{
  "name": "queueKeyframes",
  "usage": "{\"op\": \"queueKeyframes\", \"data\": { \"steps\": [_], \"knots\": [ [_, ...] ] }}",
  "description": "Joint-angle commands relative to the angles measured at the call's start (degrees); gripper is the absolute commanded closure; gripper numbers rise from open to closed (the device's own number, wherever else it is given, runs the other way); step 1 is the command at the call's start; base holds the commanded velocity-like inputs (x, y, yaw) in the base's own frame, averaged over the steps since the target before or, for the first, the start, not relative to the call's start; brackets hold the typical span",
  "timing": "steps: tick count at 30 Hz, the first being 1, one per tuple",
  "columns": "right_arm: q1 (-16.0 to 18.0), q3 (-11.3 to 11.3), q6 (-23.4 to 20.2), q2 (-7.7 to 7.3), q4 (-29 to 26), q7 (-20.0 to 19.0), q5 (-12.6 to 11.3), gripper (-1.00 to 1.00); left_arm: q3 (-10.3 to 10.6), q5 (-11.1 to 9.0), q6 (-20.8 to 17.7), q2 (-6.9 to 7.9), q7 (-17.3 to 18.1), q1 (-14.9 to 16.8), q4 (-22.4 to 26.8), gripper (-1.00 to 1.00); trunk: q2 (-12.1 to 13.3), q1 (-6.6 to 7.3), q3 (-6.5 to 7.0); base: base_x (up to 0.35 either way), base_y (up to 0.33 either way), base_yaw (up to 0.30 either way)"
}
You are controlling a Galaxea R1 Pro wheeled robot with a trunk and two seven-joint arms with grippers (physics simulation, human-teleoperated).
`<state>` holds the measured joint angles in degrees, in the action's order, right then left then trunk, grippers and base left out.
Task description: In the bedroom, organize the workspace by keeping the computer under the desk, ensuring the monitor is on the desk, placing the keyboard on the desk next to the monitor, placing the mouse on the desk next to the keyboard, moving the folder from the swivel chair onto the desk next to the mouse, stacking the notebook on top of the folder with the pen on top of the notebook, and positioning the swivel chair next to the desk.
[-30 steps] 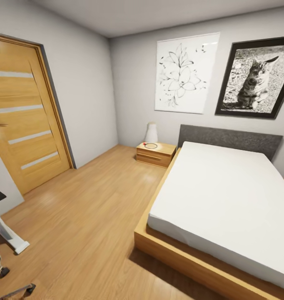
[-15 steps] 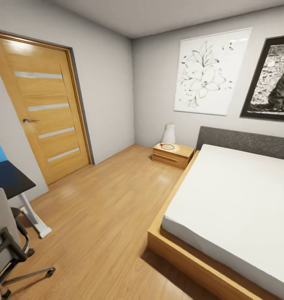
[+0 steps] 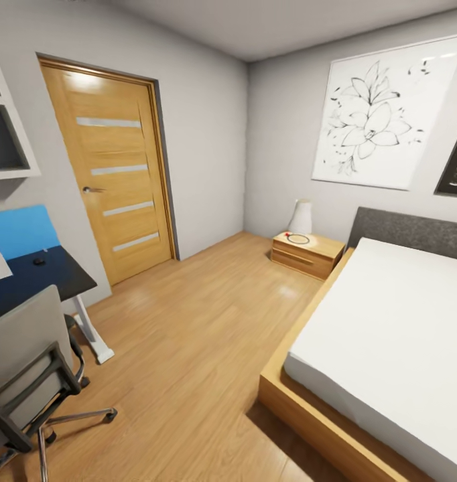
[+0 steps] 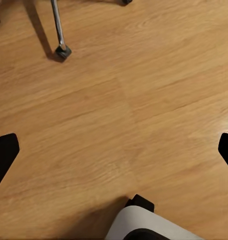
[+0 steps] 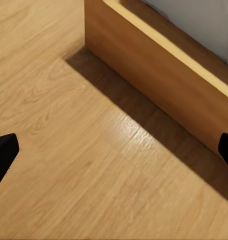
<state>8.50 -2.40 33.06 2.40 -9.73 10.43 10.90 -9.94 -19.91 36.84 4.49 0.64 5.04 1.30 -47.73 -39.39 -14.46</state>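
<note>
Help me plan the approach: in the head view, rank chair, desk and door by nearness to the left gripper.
1. Chair, lower left, closest.
2. Desk, just behind the chair.
3. Door, on the far left wall.

No text, label, brand, number or sign can be read anywhere: the flower drawing [image 3: 379, 114] on the wall bears only line art, and the door [image 3: 114, 177] carries plain pale strips.
</note>
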Motion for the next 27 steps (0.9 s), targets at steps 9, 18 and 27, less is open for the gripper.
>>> {"op": "queueKeyframes", "data": {
  "steps": [9, 18, 27],
  "knots": [
    [0.03, -0.24, 0.0, -0.02, 0.06, 0.43, 0.61, -1.0, -0.43, 0.23, 0.16, -0.01, 0.07, 0.06, -0.06, -1.0, -0.06, -0.01, -0.07, 0.0, 0.0, 0.286],
    [0.03, -0.22, -0.03, -0.03, 0.01, 0.09, 0.61, -1.0, -0.43, 0.24, 0.11, -0.01, 0.06, 0.06, -0.07, -1.0, -0.06, -0.01, -0.07, 0.0, 0.0, 0.18],
    [0.03, -0.2, 0.06, 0.0, 0.04, 0.15, 0.59, -1.0, -0.22, 0.26, -2.68, -0.7, 0.06, 0.06, -0.02, -1.0, -0.06, -0.01, -0.07, 0.0, 0.0, 0.004]
  ]
}}
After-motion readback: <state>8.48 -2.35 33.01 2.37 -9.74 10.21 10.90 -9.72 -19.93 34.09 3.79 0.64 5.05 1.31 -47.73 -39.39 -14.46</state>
